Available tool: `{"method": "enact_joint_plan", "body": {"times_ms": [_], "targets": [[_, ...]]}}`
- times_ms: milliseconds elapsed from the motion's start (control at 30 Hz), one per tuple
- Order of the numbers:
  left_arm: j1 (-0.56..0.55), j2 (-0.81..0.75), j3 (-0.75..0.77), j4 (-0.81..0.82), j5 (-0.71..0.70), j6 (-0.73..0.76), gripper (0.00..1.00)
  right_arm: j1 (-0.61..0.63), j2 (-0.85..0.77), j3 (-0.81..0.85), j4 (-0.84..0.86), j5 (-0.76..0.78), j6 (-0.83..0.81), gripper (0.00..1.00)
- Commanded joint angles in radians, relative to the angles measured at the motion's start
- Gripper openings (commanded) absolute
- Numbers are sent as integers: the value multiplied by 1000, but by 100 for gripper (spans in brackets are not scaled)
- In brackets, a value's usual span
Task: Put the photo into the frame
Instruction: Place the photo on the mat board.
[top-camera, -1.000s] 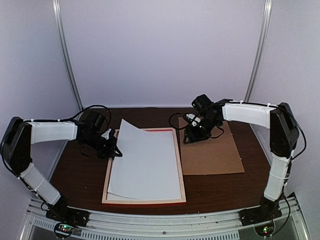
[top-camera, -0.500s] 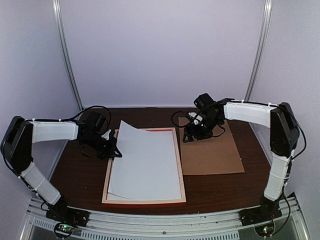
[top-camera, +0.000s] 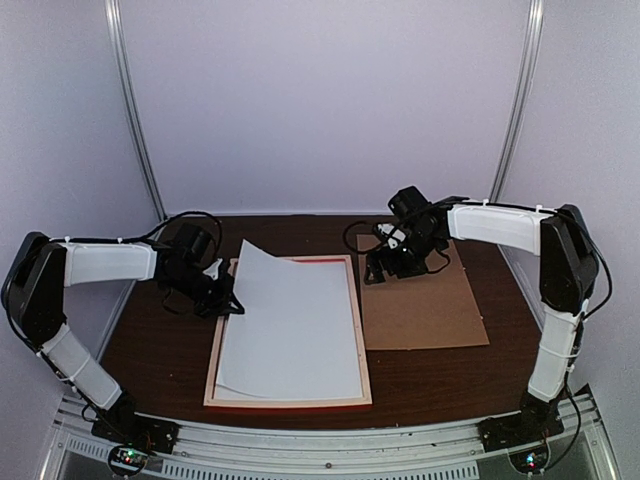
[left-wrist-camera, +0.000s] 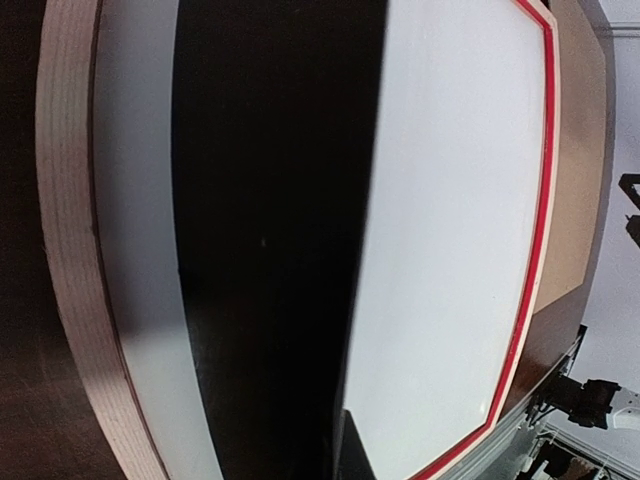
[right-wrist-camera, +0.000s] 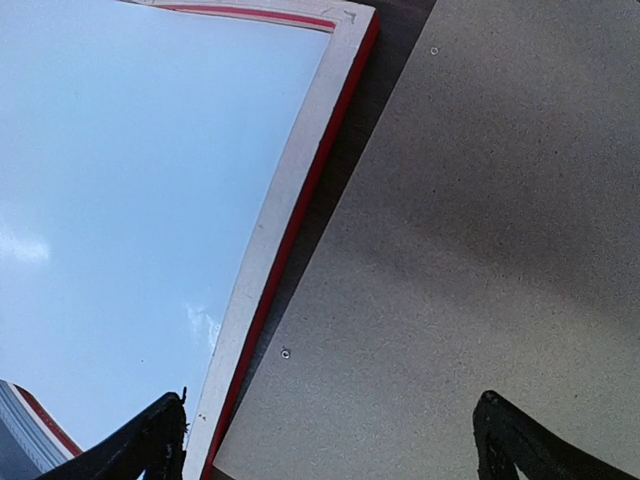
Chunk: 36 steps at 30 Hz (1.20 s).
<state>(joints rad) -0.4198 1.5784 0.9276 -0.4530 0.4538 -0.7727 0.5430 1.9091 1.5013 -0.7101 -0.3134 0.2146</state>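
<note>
The frame (top-camera: 358, 330) lies flat with its pale back up and a thin red edge showing. The photo (top-camera: 295, 320) lies on it white back up, so its printed side is hidden. My left gripper (top-camera: 226, 302) is shut on the photo's left edge and holds that edge raised off the frame. In the left wrist view the photo (left-wrist-camera: 450, 220) slopes up over a dark gap, with the pale frame rail (left-wrist-camera: 70, 250) at left. My right gripper (top-camera: 384, 270) is open and empty. Its fingertips (right-wrist-camera: 165, 435) hang over the brown board beside the frame's right rail (right-wrist-camera: 300, 190).
The plain brown backing board (top-camera: 425, 310) lies flat right of the frame, and fills most of the right wrist view (right-wrist-camera: 480, 220). A clear, shiny pane (left-wrist-camera: 135, 250) lies inside the frame under the raised photo. Pale booth walls stand close on both sides.
My right gripper has shifted slightly back. The left gripper and the raised photo have not visibly moved.
</note>
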Motion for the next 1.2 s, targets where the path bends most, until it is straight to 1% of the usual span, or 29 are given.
{"method": "enact_joint_plan", "body": {"times_ms": [0,600,667,767,900,933,1033,1167], "targets": [[-2,-6,-17,90,-6,-28,0,-5,22,31,11,21,13,100],[-22,-7,-55,135,-16,-54,0,-4,16,10,19,12,24,100],[-23,-13,-55,130,-22,-54,5,-5,14,7,20,12,25,100],[-24,-18,-53,117,-29,-49,17,-6,12,-1,24,10,27,100],[-26,-15,-41,87,-43,-33,41,-5,6,-9,31,6,32,100],[-28,-14,-35,77,-49,-27,45,-5,5,-11,32,6,32,100],[-30,-10,-27,56,-59,-12,53,-5,-1,-19,35,5,34,100],[-33,-9,-19,27,-80,4,59,-5,-7,-28,38,4,37,100]]}}
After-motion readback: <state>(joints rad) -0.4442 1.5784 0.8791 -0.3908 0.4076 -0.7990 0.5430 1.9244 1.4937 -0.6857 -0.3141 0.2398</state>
